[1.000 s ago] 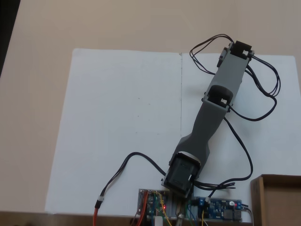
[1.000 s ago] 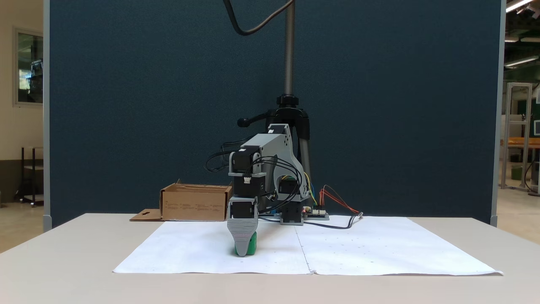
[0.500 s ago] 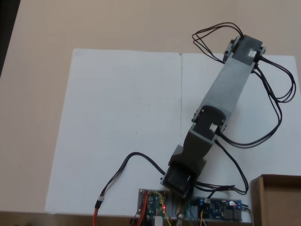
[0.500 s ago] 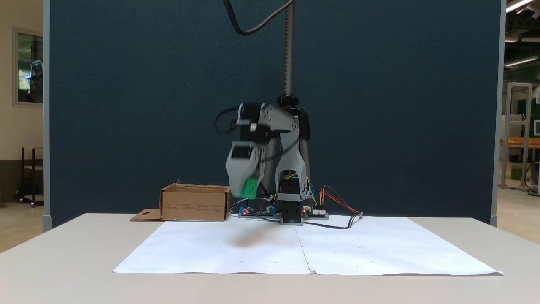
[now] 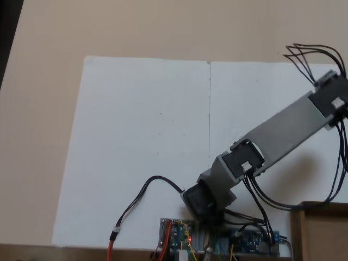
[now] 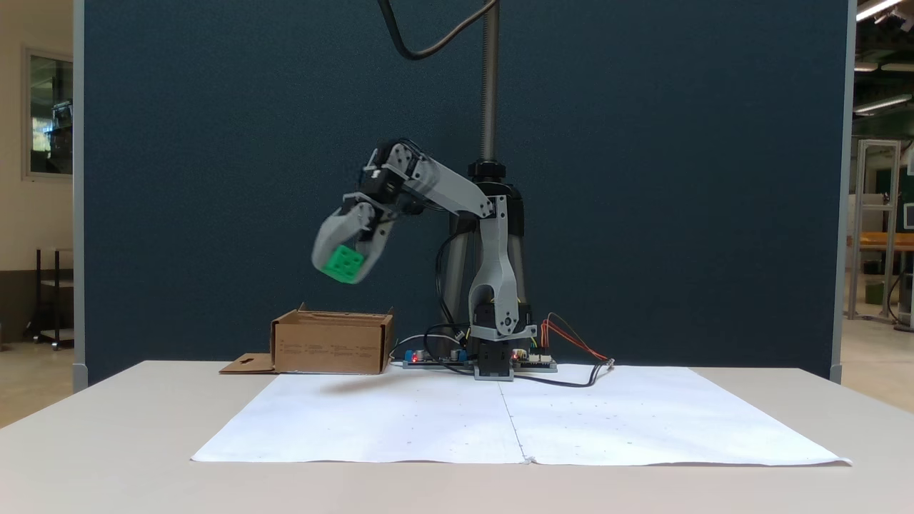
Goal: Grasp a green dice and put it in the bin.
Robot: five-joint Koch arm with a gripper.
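fingers [image 6: 344,265] clamping green dice [image 6: 342,263], not yet above bin [image 6: 330,344]

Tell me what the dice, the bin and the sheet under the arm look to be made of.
The green dice: probably plastic, judging by its bright, even colour, rounded edges and dimpled pips. The bin: likely cardboard, being matte brown with thin walls and a loose flap beside it. The white sheet: looks like paper, thin, flat and matte, with a centre seam or fold.

Bin [image 5: 321,231] cut off at corner
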